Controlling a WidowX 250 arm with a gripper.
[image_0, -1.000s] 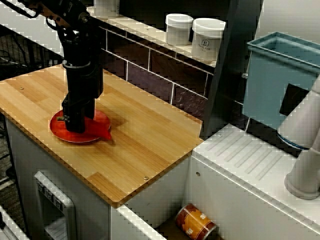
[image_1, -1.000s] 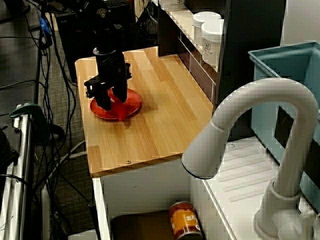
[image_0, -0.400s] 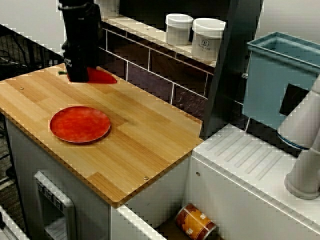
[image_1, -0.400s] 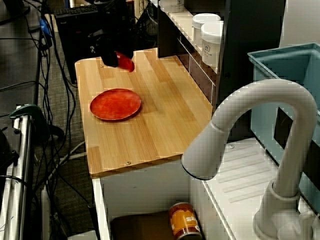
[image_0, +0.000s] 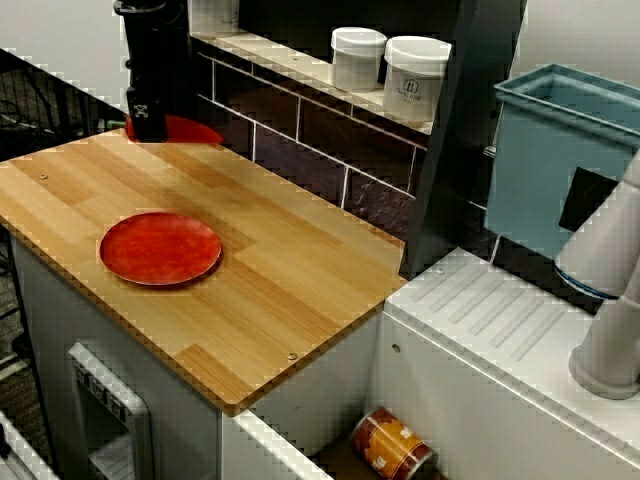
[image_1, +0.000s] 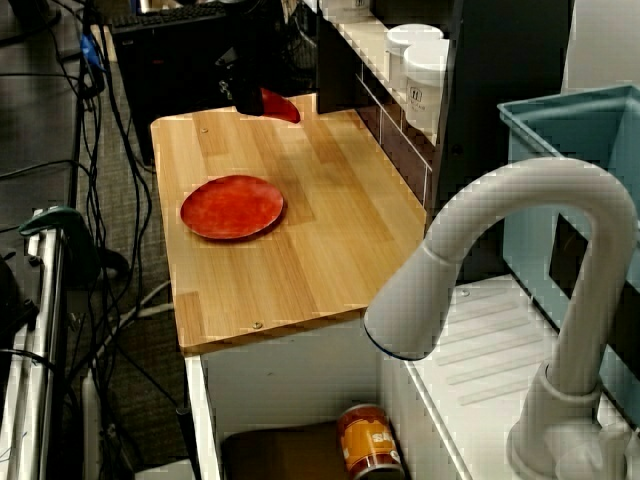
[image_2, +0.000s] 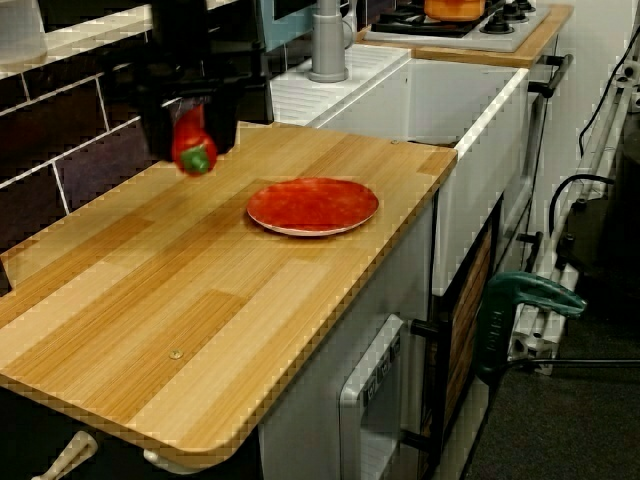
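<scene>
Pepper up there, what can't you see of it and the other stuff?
Pepper: top hidden inside the tool, view from the counter end.
Can: bottom cut off by the picture's edge, view over the tap.
Jar label: too small to read, view from above.

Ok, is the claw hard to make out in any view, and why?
View over the faucet: the claw merges with dark clutter, and that faucet looms soft in front. View across the counter: it is cropped by the top edge. View from the counter's end: the pepper reads clearly, the claw shadowed.
</scene>
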